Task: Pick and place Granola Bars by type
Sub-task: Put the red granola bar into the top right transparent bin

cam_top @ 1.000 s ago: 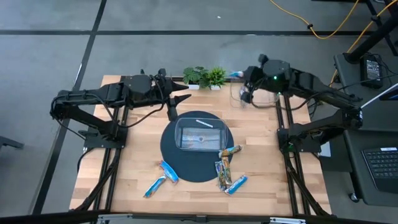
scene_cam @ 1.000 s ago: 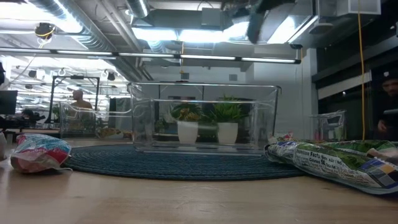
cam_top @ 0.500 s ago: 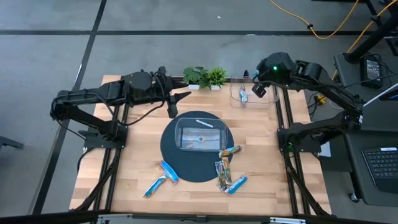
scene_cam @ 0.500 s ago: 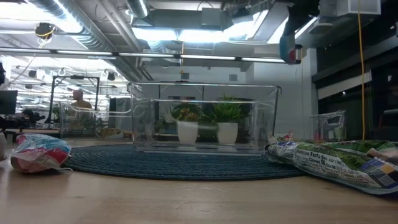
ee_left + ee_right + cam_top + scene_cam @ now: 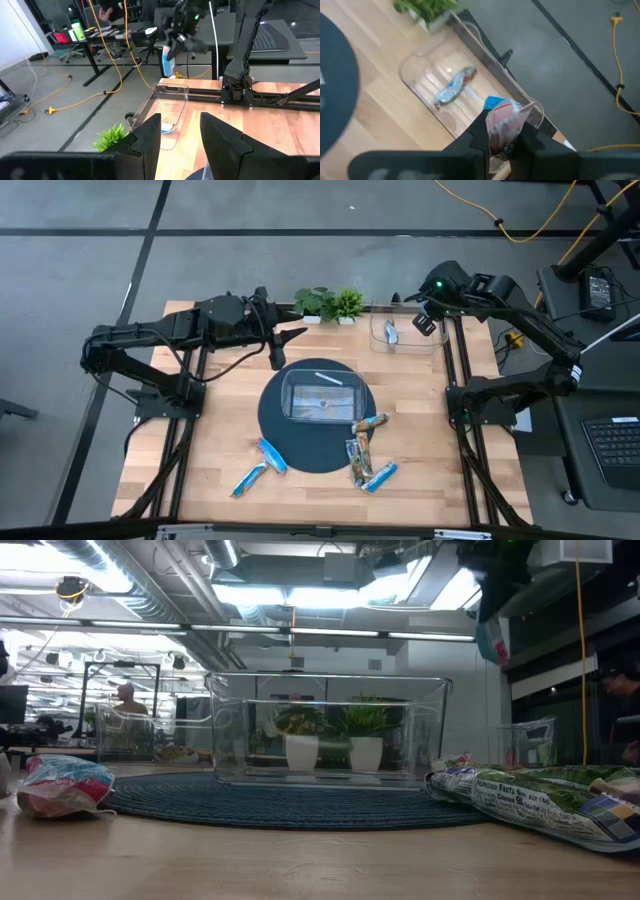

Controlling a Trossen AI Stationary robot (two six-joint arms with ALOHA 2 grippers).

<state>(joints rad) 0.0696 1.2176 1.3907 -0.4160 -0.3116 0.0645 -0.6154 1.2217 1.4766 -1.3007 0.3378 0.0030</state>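
Gripping a blue bar (image 5: 501, 119) between closed fingers, the right gripper (image 5: 427, 323) hangs in the air over the far right of the table (image 5: 210, 440), just beside a clear bin (image 5: 402, 338) at the back edge; that bin holds one blue bar (image 5: 454, 88). The left gripper (image 5: 292, 336) waits with its fingers parted and nothing in them, above the table's back left, near two small potted plants (image 5: 329, 303). At the table's middle a dark round mat (image 5: 272, 420) carries a second clear bin (image 5: 320, 397) with no bars inside. On the near side lie two blue bars (image 5: 260, 465) to the left and a cluster of orange-brown and blue bars (image 5: 365, 452) to the right, some overlapping the mat's edge.
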